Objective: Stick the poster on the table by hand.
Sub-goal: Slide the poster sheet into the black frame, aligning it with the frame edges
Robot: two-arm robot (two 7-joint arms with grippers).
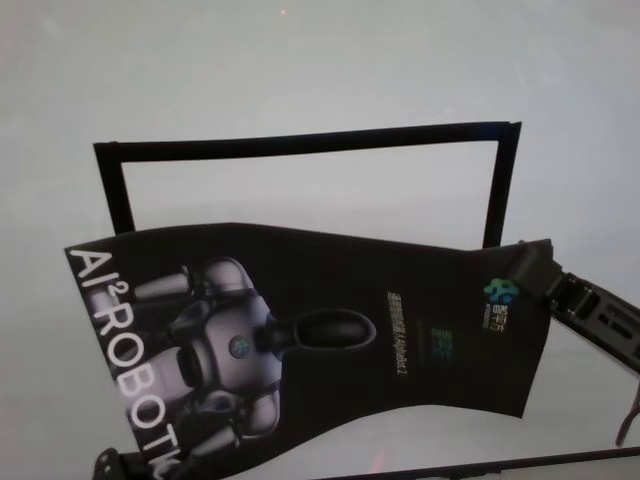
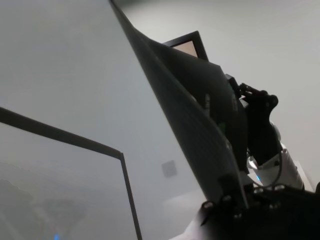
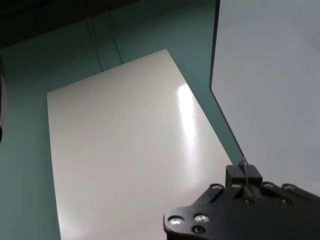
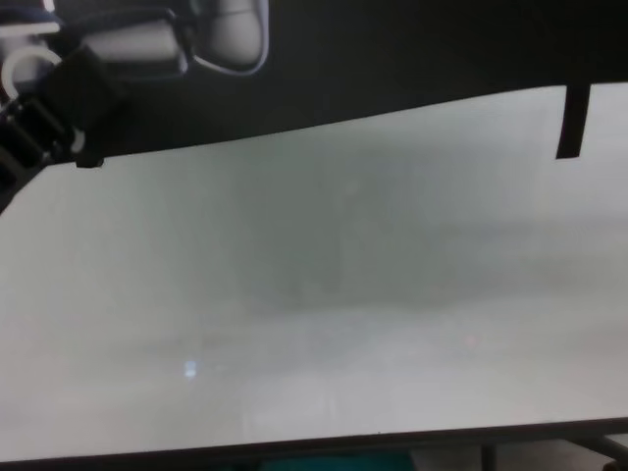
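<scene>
The poster [image 1: 400, 300] is a black glossy sheet printed with a grey-white robot and white lettering. It hangs curved above the white table [image 1: 300, 70]. My right gripper [image 1: 545, 275] is shut on its far right corner. My left gripper [image 1: 112, 462] is shut on its near left corner; it also shows in the chest view [image 4: 59, 113] and the left wrist view [image 2: 231, 194]. In the left wrist view the poster [image 2: 190, 100] is seen edge-on, with the right gripper [image 2: 260, 125] behind it. A black tape strip [image 4: 571, 123] on the table runs out from under the poster.
A black tape outline [image 1: 300, 143] marks a rectangle on the table, partly under the raised poster. The table's near dark edge [image 4: 294, 446] runs across the chest view. A white board [image 3: 125, 150] lies on the teal floor beyond the table.
</scene>
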